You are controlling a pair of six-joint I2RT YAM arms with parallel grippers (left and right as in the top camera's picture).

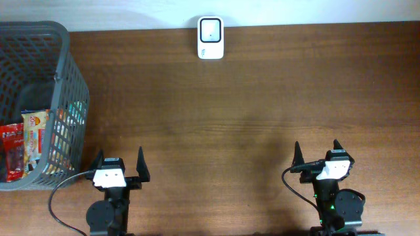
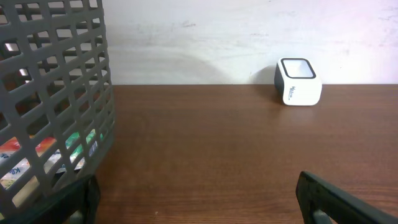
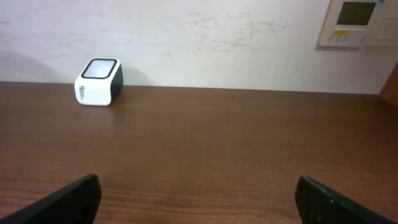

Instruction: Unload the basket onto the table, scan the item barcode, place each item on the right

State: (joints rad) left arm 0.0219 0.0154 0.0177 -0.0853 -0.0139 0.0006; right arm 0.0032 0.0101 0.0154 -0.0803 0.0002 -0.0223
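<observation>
A dark brown wooden table (image 1: 216, 111) ran up to a pale wall, and against its far edge, a little left of centre, sat a small white box-shaped barcode scanner with dark sides (image 1: 210, 38), its window facing up. At the table's left end stood a grey plastic lattice basket (image 1: 62, 72), and the items for scanning lay inside it: a red printed snack packet (image 1: 11, 151) beside a yellow-and-orange snack packet (image 1: 36, 141), both resting near the basket's front right corner; more wrappers showed green and white through the mesh, too broken up by the grid to make out. The left gripper (image 1: 119, 155) hung at the near edge just beside the basket's front corner, its two black fingers (image 2: 326, 199) spread wide with nothing between them. The right gripper (image 1: 316, 147) was well above the table at the near edge too, well apart from the left one and toward the table's right side, its jaws likewise parted wide and empty. Neither gripper touched the basket, the packets or the scanner. From the right wrist, a cream wall control panel with a small screen (image 3: 357, 22) showed high on the wall at right.
</observation>
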